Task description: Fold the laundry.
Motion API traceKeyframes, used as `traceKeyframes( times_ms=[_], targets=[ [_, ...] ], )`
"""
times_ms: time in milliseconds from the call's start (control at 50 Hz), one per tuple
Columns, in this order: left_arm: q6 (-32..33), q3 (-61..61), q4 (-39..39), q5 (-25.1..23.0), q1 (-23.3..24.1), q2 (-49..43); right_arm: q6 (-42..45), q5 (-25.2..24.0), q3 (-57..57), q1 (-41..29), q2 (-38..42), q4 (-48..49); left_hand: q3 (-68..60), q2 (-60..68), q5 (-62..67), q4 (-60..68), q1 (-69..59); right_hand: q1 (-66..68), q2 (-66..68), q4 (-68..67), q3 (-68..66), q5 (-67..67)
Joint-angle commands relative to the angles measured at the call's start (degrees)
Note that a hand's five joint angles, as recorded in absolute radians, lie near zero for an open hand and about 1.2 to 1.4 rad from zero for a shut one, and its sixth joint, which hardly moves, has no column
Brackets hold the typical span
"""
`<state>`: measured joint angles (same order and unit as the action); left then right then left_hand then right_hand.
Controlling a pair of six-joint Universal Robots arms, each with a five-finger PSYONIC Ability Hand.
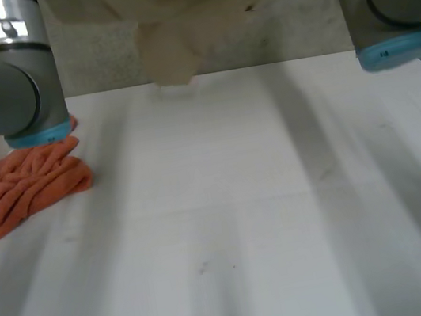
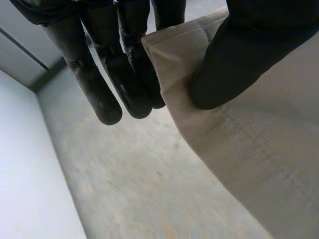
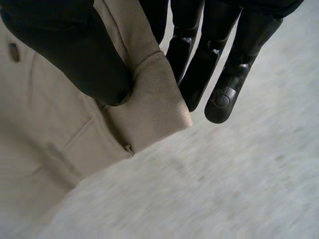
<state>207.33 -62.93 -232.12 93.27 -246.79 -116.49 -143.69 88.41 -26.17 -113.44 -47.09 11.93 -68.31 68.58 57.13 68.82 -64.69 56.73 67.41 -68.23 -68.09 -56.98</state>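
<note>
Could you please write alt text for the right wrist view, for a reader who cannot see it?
The right hand pinches a thick folded edge of a beige garment between its thumb and straight fingers. The rest of the garment hangs beside the thumb, with a seam showing, above a pale grey surface.
</note>
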Motion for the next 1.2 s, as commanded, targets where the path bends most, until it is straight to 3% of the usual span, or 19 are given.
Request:
traceKeyframes(
  times_ms=[20, 180, 320, 560, 780, 900, 940, 960, 980, 1100, 1180, 1200],
  targets=[
    [-0.26, -10.26, 7.99, -0.55, 0.08, -0.4, 0.43, -0.61, -7.4, -0.12, 3.06, -10.34, -11.69, 11.42, 12.87, 11.18, -15.31, 23.27, 12.59, -11.77, -11.91, -13.02],
    [1.31, -17.83, 22.22, 0.94, 0.96, -10.33, 5.68, -0.44, -15.48, -0.2, 12.89, -16.22, -11.69, 11.42, 12.87, 11.18, -15.31, 23.27, 12.59, -11.77, -11.91, -13.02],
    [4.84, -21.79, 36.55, 7.01, 3.16, -11.31, 9.75, 0.0, -19.53, -1.0, 14.23, -23.7, -11.69, 11.42, 12.87, 11.18, -15.31, 23.27, 12.59, -11.77, -11.91, -13.02],
    [5.36, -35.14, 48.5, 8.42, 3.86, 9.08, 11.06, -0.26, -41.58, -0.47, -6.86, -29.59, -11.69, 11.42, 12.87, 11.18, -15.31, 23.27, 12.59, -11.77, -11.91, -13.02],
    [4.75, -43.41, 70.83, 7.8, 8.69, 16.02, 18.26, -0.79, -59.07, -0.29, -19.43, -43.83, -11.69, 11.42, 12.87, 11.18, -15.31, 23.27, 12.59, -11.77, -11.91, -13.02],
    [4.83, -42.54, 70.84, 7.45, 11.24, 19.27, 22.93, -0.7, -67.87, 1.72, -24.36, -44.28, -7.88, 7.62, 9.06, 7.37, -11.5, 23.27, 12.59, -11.77, -11.91, -13.02],
    [4.92, -41.23, 69.44, 7.37, 10.9, 19.98, 22.67, -1.14, -69.19, 2.52, -25.15, -42.97, 27.64, -27.9, -26.46, -28.14, 24.01, 23.27, 12.59, -11.77, -11.91, -13.02],
    [5.36, -39.91, 67.08, 7.19, 10.81, 20.24, 22.66, -1.14, -69.46, 2.52, -25.24, -42.17, 53.63, -53.89, -52.45, -54.14, 50.01, 23.27, 12.59, -11.77, -11.91, -13.02],
    [5.54, -39.2, 65.84, 7.19, 10.72, 20.25, 22.58, -1.23, -69.72, 2.69, -25.24, -41.29, 57.06, -57.32, -55.87, -57.56, 53.43, 23.27, 12.59, -11.77, -11.91, -13.02],
    [6.42, -34.11, 54.77, 5.61, 6.94, 19.28, 22.49, -1.31, -71.92, 2.96, -25.42, -34.97, 56.76, -57.02, -55.57, -57.26, 53.13, 23.27, 12.59, -11.77, -11.91, -13.02],
    [6.42, -30.77, 46.94, -1.93, 2.9, 13.32, 21.35, -1.31, -73.14, 2.87, -25.33, -32.94, 51.73, -51.99, -50.55, -52.23, 48.1, 23.27, 12.59, -11.77, -11.91, -13.02],
    [6.07, -28.76, 45.19, -6.13, 1.59, 10.17, 21.0, -1.31, -73.32, 2.87, -25.33, -32.67, 46.88, -47.14, -45.69, -47.38, 43.25, 23.27, 12.59, -11.77, -11.91, -13.02]
  ],
)
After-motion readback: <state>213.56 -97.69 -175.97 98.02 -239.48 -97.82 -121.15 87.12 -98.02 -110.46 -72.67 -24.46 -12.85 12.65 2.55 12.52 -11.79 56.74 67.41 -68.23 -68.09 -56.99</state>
